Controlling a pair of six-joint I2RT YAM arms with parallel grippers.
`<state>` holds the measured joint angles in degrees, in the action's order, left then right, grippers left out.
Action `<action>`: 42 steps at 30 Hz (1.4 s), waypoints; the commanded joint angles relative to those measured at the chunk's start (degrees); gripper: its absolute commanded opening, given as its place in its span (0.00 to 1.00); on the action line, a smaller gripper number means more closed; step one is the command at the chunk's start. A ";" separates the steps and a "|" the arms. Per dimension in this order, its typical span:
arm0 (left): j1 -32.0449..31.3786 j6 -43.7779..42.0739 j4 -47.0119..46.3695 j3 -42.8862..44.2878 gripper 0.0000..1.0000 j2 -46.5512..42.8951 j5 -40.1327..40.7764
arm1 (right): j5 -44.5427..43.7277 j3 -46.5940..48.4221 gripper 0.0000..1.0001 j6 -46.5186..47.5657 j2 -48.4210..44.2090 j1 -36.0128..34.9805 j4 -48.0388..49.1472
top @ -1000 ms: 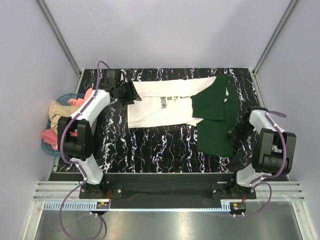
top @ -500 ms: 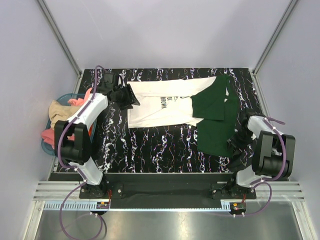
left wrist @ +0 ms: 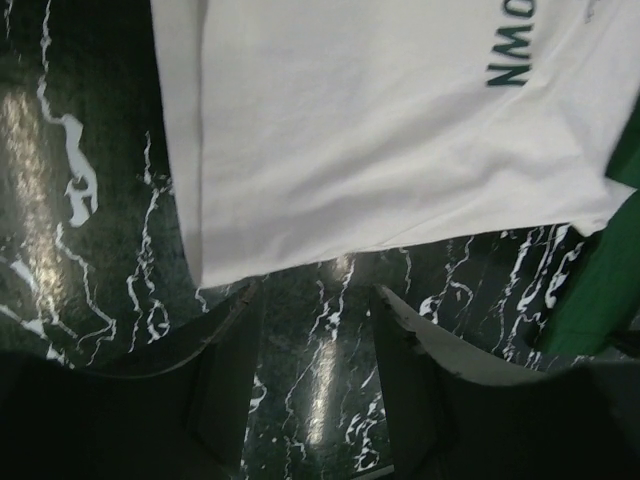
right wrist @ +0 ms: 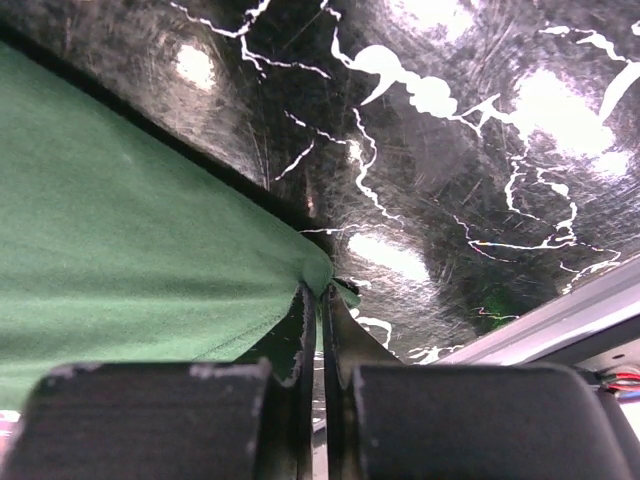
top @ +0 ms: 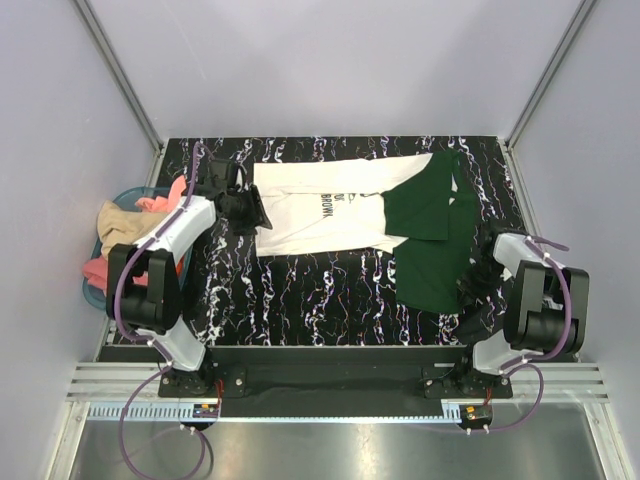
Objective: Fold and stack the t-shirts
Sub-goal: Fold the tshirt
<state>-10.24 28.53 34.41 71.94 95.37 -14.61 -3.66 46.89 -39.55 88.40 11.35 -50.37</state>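
R gripper (right wrist: 320,297) is pinched tight on the near-right corner of the green t-shirt (right wrist: 130,210), by the tabletop (top: 300,295) right edge. It has only the hem tip, so the cloth may slip on lifting. L gripper (left wrist: 315,325) is partly open w/ nothing in it, at the cream t-shirt (left wrist: 380,130) near-left corner, towards the back-left. The shirts overlap, so pulling green could drag cream askew.

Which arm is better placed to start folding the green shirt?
Right. The right pincer is shut on a corner of the green shirt, ready to lift it. The left pincer hangs open just off the white shirt, gripping nothing, far from the green one.
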 commanded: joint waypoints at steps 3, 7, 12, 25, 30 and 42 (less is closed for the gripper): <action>-0.57 -2.16 0.74 -5.75 0.51 -5.37 5.55 | -0.04 -1.02 0.00 -1.84 -7.96 -0.19 1.15; -1.10 -1.55 1.01 -8.66 0.51 -5.73 8.02 | 6.18 1.79 0.00 -2.20 -15.17 -0.19 1.24; -1.36 -0.76 -1.01 -9.54 0.53 -5.81 9.16 | 10.07 2.95 0.00 -2.38 -18.88 -0.19 2.90; -4.26 -4.54 -1.63 -7.08 0.53 4.12 12.05 | 13.06 2.76 0.00 0.88 -19.67 -0.19 5.19; -4.17 -4.63 -1.63 -5.67 0.52 5.09 14.08 | 12.63 3.47 0.00 1.40 -20.81 -0.19 5.11; -6.11 -21.12 5.57 2.94 0.50 6.92 6.09 | 16.23 3.56 0.00 1.76 -21.78 -0.19 5.10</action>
<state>-16.03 16.32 37.43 70.30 100.66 -6.11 10.39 48.31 -38.76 67.57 11.35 -46.15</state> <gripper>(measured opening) 0.514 0.018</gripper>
